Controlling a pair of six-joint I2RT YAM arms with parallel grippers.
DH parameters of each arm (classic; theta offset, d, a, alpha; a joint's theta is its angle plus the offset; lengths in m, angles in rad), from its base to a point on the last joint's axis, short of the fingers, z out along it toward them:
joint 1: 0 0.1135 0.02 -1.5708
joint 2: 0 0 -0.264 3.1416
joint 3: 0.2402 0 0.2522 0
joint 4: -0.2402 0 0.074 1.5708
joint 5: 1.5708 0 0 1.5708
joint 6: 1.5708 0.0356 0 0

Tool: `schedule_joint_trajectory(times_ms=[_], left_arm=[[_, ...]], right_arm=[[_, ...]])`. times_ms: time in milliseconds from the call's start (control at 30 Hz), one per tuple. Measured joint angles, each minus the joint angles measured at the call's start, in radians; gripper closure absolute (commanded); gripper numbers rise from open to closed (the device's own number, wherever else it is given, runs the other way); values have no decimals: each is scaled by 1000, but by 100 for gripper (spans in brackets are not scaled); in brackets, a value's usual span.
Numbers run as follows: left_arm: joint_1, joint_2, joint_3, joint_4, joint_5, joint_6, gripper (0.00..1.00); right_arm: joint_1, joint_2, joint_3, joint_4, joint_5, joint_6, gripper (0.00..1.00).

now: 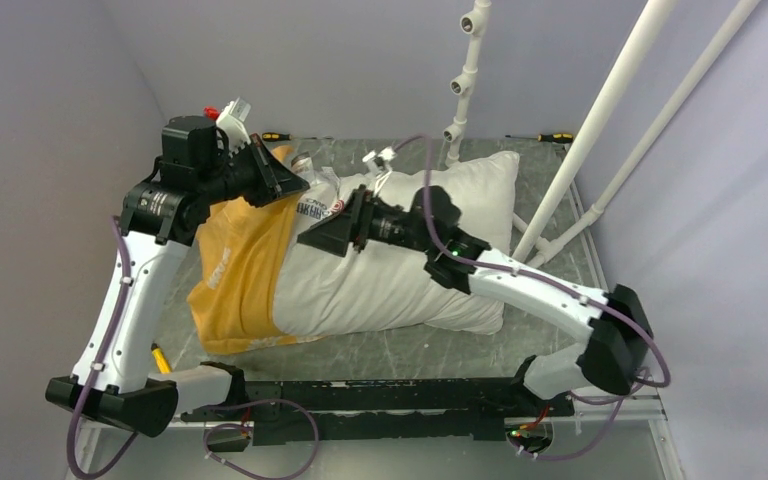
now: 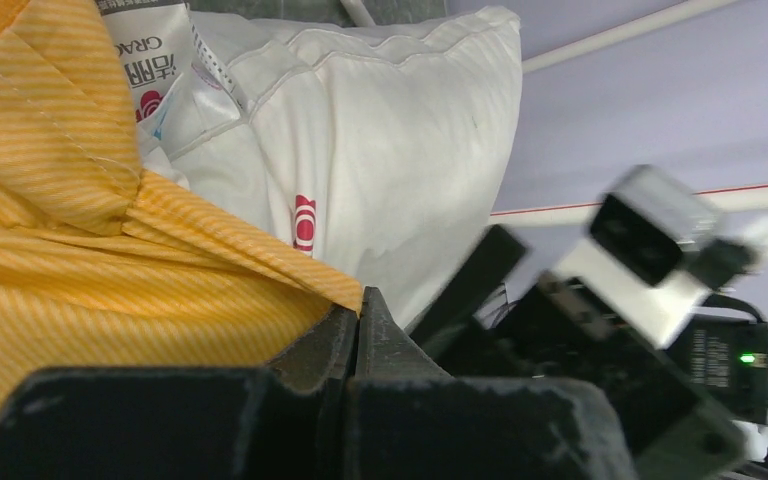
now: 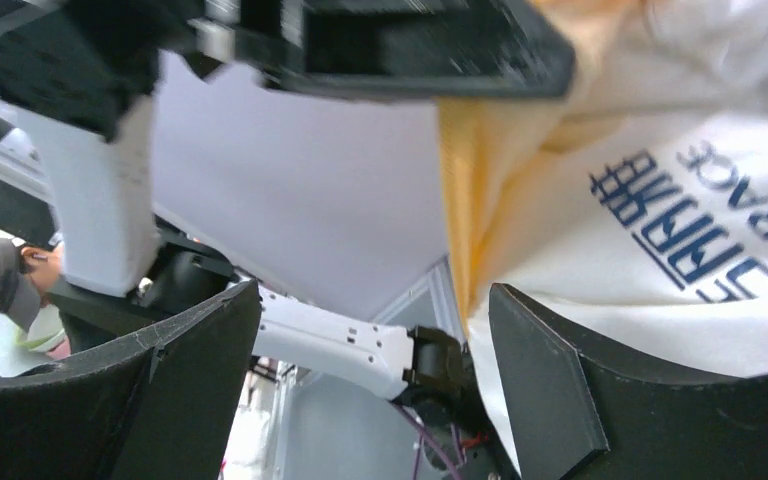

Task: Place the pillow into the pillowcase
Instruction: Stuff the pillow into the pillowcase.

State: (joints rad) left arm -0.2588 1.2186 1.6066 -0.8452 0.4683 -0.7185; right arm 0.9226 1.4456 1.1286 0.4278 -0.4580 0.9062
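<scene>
I read the pillow (image 1: 410, 280) as smooth matt white cloth. Over its end, the pillowcase (image 1: 238, 270): finely striped orange weave. Beside the pillow, the left gripper (image 2: 360, 335): scuffed matt black plastic.

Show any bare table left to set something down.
Bare table strip between pillow and arm bases; small patch behind the pillow's right end, by the screwdriver. Crowded back-left, around the pillowcase mouth.
</scene>
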Motion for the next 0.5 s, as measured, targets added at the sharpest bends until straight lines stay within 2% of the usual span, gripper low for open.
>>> schedule_joint_trajectory(times_ms=[67, 167, 333, 433, 500], left_arm=[[0, -7, 0, -2, -2, -1, 100], [-1, -15, -6, 11, 8, -12, 100], [-1, -22, -29, 49, 36, -51, 100], [0, -25, -36, 59, 32, -63, 100], [0, -25, -36, 63, 32, -66, 100]], right_arm=[[-11, -58, -6, 5, 20, -22, 13], [-21, -62, 30, 27, 14, -55, 18], [-20, 107, 182, 37, -28, -68, 28], [-19, 212, 217, 38, -58, -47, 36], [-16, 261, 219, 37, -74, -32, 36]])
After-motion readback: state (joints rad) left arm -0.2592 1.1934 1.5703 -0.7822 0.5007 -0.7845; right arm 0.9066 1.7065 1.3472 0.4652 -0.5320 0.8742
